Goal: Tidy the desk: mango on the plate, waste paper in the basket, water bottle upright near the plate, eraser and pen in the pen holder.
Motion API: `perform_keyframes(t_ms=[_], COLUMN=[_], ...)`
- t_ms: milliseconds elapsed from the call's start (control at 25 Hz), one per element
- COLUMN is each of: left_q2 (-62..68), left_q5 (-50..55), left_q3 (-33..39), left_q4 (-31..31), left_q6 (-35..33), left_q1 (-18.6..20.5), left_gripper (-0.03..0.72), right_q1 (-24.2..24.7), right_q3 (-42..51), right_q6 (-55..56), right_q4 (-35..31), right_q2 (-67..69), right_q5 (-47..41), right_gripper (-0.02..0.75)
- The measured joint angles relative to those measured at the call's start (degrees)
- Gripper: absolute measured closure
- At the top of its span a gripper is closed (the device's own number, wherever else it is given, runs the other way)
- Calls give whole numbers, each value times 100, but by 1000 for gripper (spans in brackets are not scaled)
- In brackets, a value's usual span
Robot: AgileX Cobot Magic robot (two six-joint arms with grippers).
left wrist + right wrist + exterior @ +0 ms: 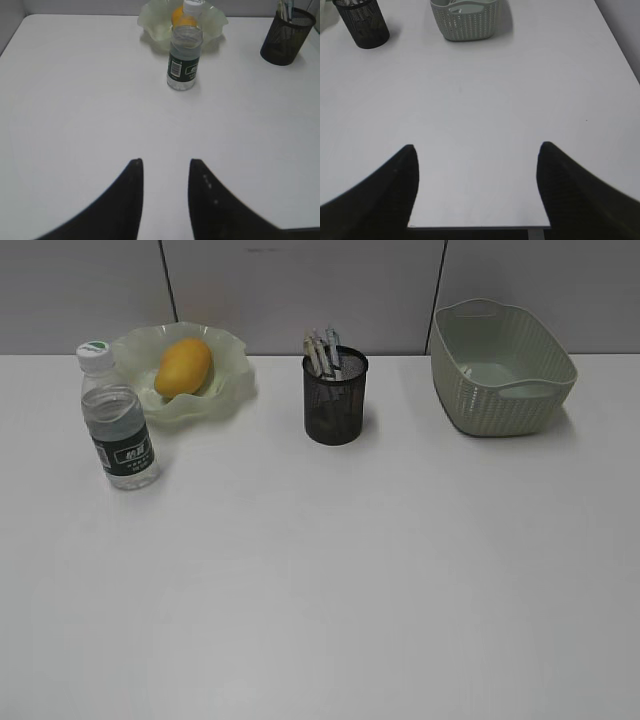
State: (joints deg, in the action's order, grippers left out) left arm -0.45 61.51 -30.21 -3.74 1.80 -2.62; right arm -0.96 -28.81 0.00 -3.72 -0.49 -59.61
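The left gripper [165,172] hangs over bare desk [330,580] with its 2 dark fingers [127,200] a narrow gap apart, nothing between them and nothing touched. The right gripper [477,160] also hovers over bare desk near the front edge, its 2 fingers [395,185] spread wide and empty. Taking the pen holder [335,397] as the landmark: it is a black mesh cup standing upright at the back middle of the desk, with pens [322,352] sticking out of its top; whether an eraser lies inside cannot be told. To its left sits the plate [225,370], pale green with a wavy rim, with the mango [184,366] lying in it. The water bottle [118,420] stands upright, cap on top, further left of the pen holder and just in front of the plate's left side. To the right of the pen holder, well apart, sits the basket [500,405]; the right wrist view shows something pale inside it, too unclear to identify.
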Motion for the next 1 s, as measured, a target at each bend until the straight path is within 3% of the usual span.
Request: perform_keyframes(t_ms=[1000], left_q2=[0], left_q5=[-31], left_q3=[20], left_q4=[-7], left_q6=[-36], left_q1=[0], left_gripper=[449], right_q1=[0], right_q3=[0], right_q6=[0], right_q4=[-1], right_q2=[0], right_q5=[0], right_gripper=[157])
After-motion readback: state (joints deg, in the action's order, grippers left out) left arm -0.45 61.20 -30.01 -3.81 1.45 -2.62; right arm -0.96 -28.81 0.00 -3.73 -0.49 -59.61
